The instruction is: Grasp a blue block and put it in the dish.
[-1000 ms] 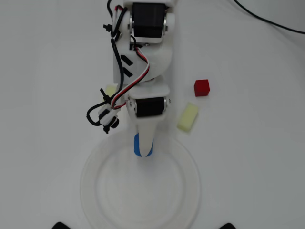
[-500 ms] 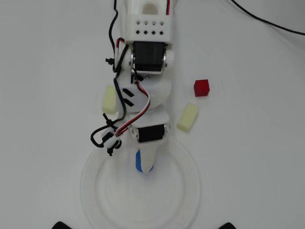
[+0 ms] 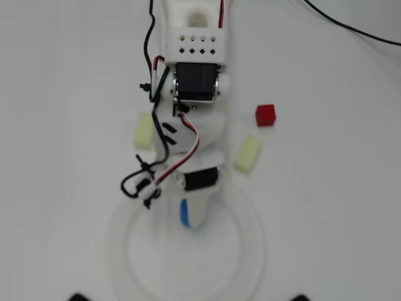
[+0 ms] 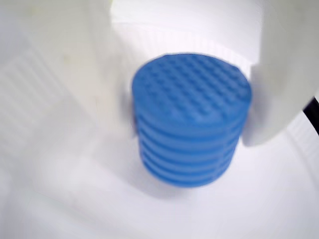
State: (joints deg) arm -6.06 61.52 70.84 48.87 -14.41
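Observation:
The blue block [image 4: 192, 117], a ribbed short cylinder with a dimpled round top, sits upright between two white fingers [image 4: 284, 69] in the wrist view. My gripper [image 4: 187, 129] is opening around it. Under the block lies the white floor of the dish [image 4: 60, 199]; I cannot tell whether the block touches it. From overhead, only a blue sliver of the block [image 3: 184, 212] shows beside the gripper [image 3: 191, 218], which hangs over the upper part of the large round dish [image 3: 250, 251], inside its rim.
A red cube [image 3: 265, 115] lies right of the arm. One pale yellow block [image 3: 247, 154] is just above the dish's right rim, another [image 3: 144, 130] left of the arm. A black cable [image 3: 351, 28] crosses the top right corner.
The arm has reached further down the overhead view, carrying the blue block from the dish's upper rim to a spot inside it. The left yellow block has come out from under the arm.

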